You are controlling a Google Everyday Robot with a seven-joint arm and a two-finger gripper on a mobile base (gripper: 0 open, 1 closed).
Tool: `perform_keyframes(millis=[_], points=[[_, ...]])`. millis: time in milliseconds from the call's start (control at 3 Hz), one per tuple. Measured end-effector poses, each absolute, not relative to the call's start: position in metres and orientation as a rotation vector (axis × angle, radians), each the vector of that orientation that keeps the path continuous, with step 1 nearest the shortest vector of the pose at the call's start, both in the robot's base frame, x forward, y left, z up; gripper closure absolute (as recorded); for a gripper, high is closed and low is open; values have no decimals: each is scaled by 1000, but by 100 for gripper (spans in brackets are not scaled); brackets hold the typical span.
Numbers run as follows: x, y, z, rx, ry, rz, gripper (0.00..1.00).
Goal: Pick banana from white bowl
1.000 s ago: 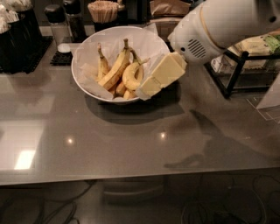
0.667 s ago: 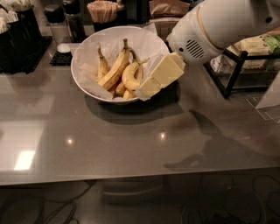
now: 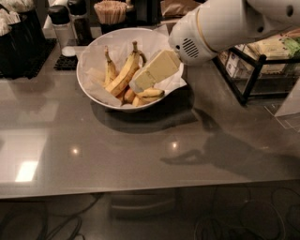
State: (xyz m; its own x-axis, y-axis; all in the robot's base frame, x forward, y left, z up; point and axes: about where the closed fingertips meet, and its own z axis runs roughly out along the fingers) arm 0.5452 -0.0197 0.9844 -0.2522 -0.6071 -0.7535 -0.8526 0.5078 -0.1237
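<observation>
The white bowl [image 3: 93, 89] lined with crinkled paper stands at the back middle of the grey counter [image 3: 140, 154]. Several bananas lie in it: a small thin one [image 3: 109, 69] on the left, a longer straighter one [image 3: 123, 77] in the middle, and the short curved banana [image 3: 151, 93] at the right front. My gripper [image 3: 137, 86], cream-coloured on a white arm [image 3: 220, 26], reaches in from the upper right. Its tip is above the bowl, right over the curved banana, and hides part of it.
A black wire rack [image 3: 248, 77] with packets stands at the right. A cup of stir sticks [image 3: 111, 11], shakers [image 3: 61, 23] on a black mat, and dark containers [image 3: 18, 42] line the back left. The counter's front edge runs along the bottom.
My gripper has moved left and farther over the bowl, from the right rim to over the curved banana. The bananas have not moved.
</observation>
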Motion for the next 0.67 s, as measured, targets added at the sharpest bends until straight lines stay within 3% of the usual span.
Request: perform_keyframes(millis=[667], points=[[552, -16, 981, -1153, 1964, 417, 0]])
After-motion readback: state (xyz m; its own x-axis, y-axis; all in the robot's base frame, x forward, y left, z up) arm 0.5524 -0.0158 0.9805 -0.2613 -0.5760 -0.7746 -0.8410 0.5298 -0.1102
